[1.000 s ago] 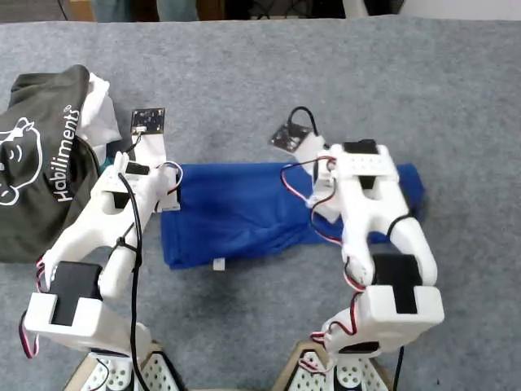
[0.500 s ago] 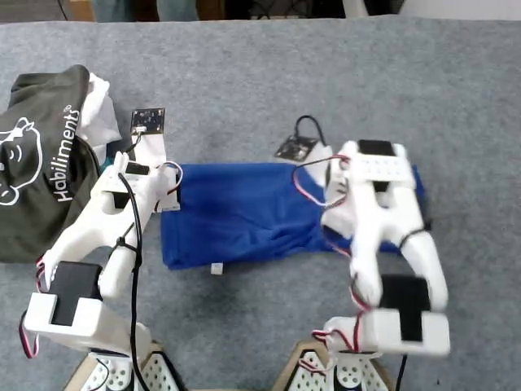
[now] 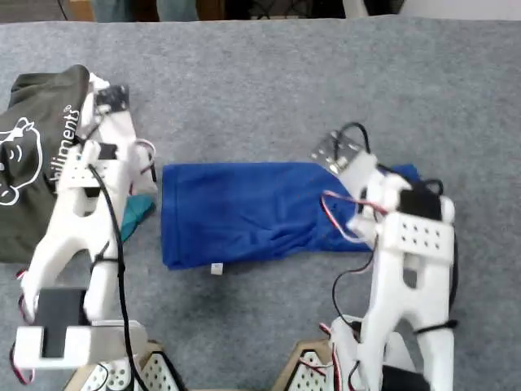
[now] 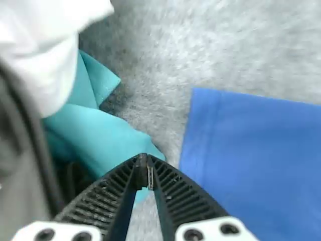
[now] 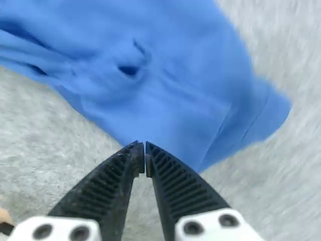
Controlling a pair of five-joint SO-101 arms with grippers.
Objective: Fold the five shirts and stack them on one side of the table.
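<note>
Both arms have just come off the blue shirt (image 3: 244, 212). A second ago each one stood over an end of it. The left arm has now swung toward the left edge of the table (image 3: 326, 81), and the right arm has drawn back toward the near right corner. The blue shirt has not shifted. It lies in the middle of the table as a long folded band running left to right, with a few wrinkles toward its right end. This fold looks finished, and the band probably needs one more fold across before it joins the stack.

The other shirts are heaped at the left edge, with a dark shirt (image 3: 32, 179) on top, a white shirt (image 4: 45, 55) under it, and a teal shirt (image 4: 95, 135) poking out on the side toward the blue one.

The left gripper (image 4: 145, 163) has its fingers pressed together with nothing between them. Its tip hangs over the edge of the teal shirt, just beside the blue shirt's left edge.

The right gripper (image 5: 145, 148) is also clenched and empty. Its tip is over the near edge of the blue shirt, toward its right end, and whether it touches the cloth cannot be told.
</note>
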